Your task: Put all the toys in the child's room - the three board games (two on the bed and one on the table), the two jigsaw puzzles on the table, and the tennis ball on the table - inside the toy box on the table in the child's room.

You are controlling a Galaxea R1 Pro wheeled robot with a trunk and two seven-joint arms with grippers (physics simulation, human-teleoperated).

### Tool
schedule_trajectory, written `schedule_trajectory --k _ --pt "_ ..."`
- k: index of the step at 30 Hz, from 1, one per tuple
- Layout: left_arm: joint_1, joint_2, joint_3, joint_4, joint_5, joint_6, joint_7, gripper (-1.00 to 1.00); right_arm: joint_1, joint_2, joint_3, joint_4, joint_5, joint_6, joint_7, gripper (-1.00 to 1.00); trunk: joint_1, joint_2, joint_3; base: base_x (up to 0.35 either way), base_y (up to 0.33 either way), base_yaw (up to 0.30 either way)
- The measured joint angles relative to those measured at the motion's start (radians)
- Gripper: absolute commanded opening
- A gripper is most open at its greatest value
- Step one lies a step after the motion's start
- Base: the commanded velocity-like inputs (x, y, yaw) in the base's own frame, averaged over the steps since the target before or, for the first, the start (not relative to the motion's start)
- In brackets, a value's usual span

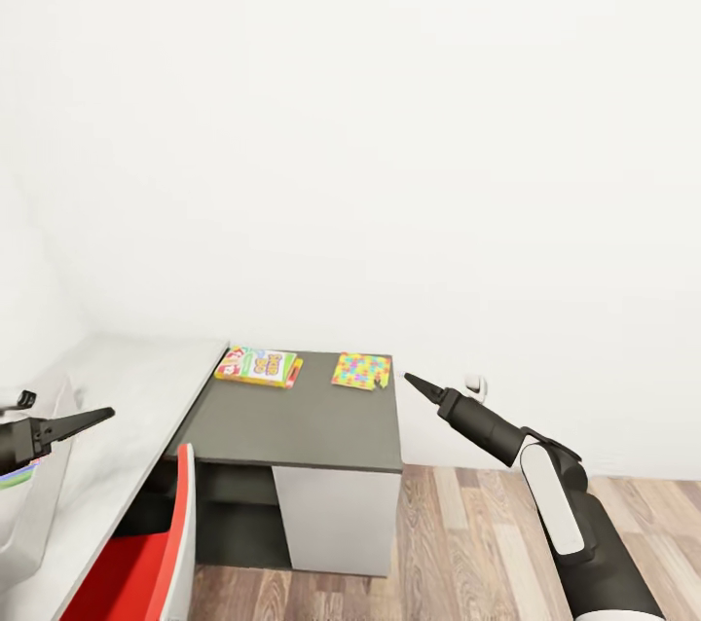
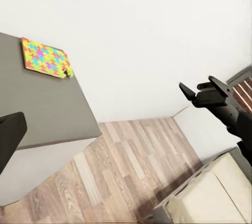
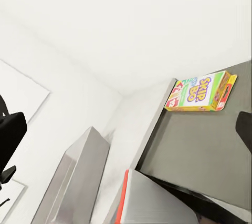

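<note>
1. The SKIP-BO board game (image 1: 258, 366) lies flat at the far edge of the dark grey tabletop (image 1: 292, 426), close to the wall and near the joint with the light grey tabletop (image 1: 127, 407).
2. The jigsaw puzzle (image 1: 361, 371) lies flat on the same dark tabletop, at its far corner on the robot's right side, apart from the SKIP-BO box.
3. My judgement of progress: at least these two toys are not yet in the toy box, so a good part of the task is left. At the lower left edge of the head view there is a pale tub wall (image 1: 39, 504) that may be the toy box, but I cannot tell what is inside it.
4. The right pincer (image 1: 417, 384) hovers in the air just beside the right edge of the dark tabletop, near the jigsaw puzzle but not touching it. Its fingers are wide apart and it holds nothing.
5. The left pincer (image 1: 92, 418) hangs over the light grey tabletop, well apart from both toys. It also looks open and empty.
6. A red chair (image 1: 146, 553) stands under the tabletop.
</note>
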Motion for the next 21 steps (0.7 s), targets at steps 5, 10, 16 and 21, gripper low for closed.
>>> schedule_trajectory --k 5,10,16,21 --pt "0.000 -0.001 -0.007 0.000 0.000 -0.001 0.000 1.00 0.000 -0.001 -0.001 0.000 0.000 0.000 0.001 1.00 0.000 0.000 0.005 -0.142 0.000 -0.241" --pt "0.000 -0.002 -0.010 0.000 0.001 -0.001 0.000 1.00 0.000 0.000 -0.013 0.004 0.000 0.000 0.001 1.00 0.000 0.000 0.009 -0.083 0.000 -0.187" --pt "0.000 -0.003 -0.010 0.000 0.001 -0.003 0.000 1.00 0.000 0.000 -0.018 0.008 0.005 -0.009 0.000 1.00 0.000 0.000 0.010 -0.011 0.000 -0.033" --pt "0.000 -0.002 -0.010 0.000 0.001 -0.003 0.000 1.00 0.000 0.001 -0.018 0.007 0.007 -0.010 -0.001 1.00 0.000 0.000 0.010 -0.001 0.000 -0.003"
